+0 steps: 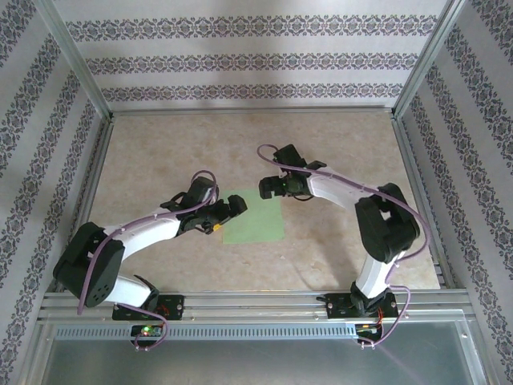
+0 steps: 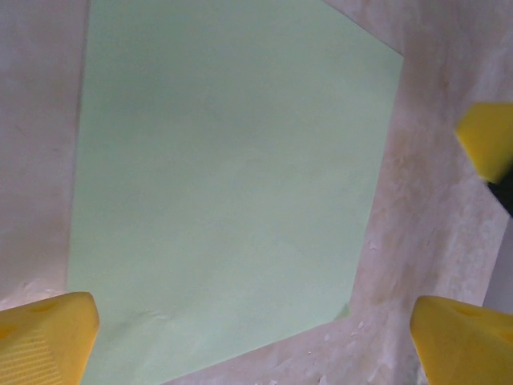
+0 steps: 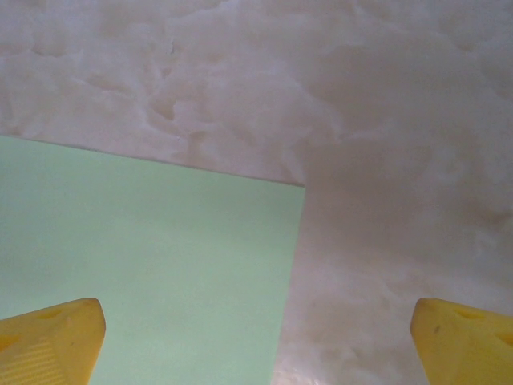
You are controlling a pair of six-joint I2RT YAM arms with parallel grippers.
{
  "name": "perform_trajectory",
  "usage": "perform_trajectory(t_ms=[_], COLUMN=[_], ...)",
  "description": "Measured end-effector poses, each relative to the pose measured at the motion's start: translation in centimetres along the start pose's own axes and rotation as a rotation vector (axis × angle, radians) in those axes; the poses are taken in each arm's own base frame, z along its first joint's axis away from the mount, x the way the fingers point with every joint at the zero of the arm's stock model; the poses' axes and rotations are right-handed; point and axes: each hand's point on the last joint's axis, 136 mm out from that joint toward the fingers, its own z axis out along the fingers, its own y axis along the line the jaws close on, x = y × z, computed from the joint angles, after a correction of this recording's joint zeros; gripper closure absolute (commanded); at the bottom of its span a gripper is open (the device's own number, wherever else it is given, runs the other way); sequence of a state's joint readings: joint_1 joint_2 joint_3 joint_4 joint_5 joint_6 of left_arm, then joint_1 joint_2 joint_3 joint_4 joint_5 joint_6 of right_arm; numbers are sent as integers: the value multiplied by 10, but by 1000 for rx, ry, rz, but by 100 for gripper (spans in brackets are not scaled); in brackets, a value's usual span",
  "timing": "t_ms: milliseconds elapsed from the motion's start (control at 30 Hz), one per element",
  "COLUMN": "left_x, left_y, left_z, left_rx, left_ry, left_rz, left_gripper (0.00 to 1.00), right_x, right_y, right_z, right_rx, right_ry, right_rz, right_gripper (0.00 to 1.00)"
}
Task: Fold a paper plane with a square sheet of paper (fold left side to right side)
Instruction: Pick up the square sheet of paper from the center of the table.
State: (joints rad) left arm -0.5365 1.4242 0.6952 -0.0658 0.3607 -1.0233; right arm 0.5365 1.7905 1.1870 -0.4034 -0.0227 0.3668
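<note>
On your left, the left gripper hangs over the near-left part of the square sheet of paper. Its claw is spread wide, with nothing between its yellow fingertips, and the sheet lies flat and unfolded beneath them. The light green sheet rests on the marbled table, about midway between the two arms. To your right, the right gripper sits above the sheet's far edge. Its claw is wide too and empty, with one fingertip over a corner of the paper and the other over bare table.
</note>
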Motion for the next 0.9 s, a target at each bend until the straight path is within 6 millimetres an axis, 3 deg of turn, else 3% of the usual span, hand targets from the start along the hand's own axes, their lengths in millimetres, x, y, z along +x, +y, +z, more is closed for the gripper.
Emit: perform_trajectory(t_ms=[267, 400, 633, 900], left_x=[14, 15, 16, 16], left_y=[11, 9, 9, 10], left_z=[22, 23, 24, 25], left_rx=[-14, -8, -4, -6], left_ry=[90, 95, 101, 102], left_rz=[-20, -16, -16, -17], left_gripper=[0, 0, 0, 0], right_x=[-4, -6, -5, -2], right_y=[8, 11, 14, 17], right_z=[32, 41, 54, 54], right_rx=[17, 22, 33, 50], right_ry=[44, 55, 73, 77], right_rz=[-14, -20, -29, -42], right_gripper=[5, 5, 4, 4])
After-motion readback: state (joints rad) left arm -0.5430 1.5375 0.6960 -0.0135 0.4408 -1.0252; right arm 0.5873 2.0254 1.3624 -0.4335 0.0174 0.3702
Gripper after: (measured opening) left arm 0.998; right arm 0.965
